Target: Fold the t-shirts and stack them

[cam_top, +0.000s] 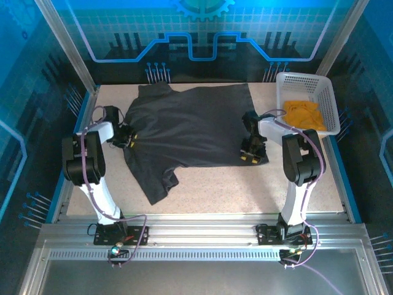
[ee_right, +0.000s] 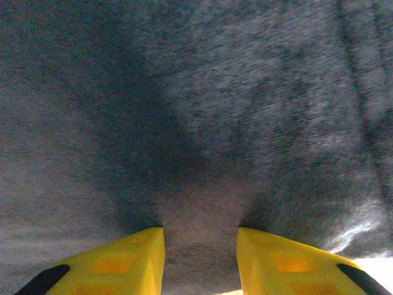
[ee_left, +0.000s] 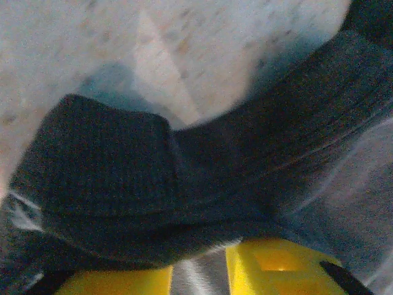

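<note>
Speckled beige laminate covers the table (cam_top: 245, 184), which sits inside an enclosure with a glowing blue back panel (cam_top: 202, 31) and slanted aluminium posts at the two far corners. A ribbed aluminium rail (cam_top: 196, 236) runs along the near edge and carries both arm bases. The charcoal t-shirt (cam_top: 190, 129) lies spread over the far and middle part of the table, collar toward the far left, with one sleeve trailing down toward the near left. Bare table shows in a wide band between the shirt and the rail, and in a narrower strip along the right side. The far right corner is taken by a white lattice basket (cam_top: 305, 78), with the orange-yellow t-shirt (cam_top: 302, 114) crumpled inside it, well apart from the dark one. The left gripper (cam_top: 130, 140) sits at the shirt's left edge; in the left wrist view its yellow fingers (ee_left: 276, 264) are opening by a doubled-over hem of the dark cloth (ee_left: 123, 184), holding nothing. The right gripper (cam_top: 250, 157) rests on the shirt's near right corner; the right wrist view shows its fingers (ee_right: 116, 261) partly open over the grey fabric (ee_right: 215, 92), holding nothing. Both arms reach inward from the table's sides, leaving the centre near the rail open.
</note>
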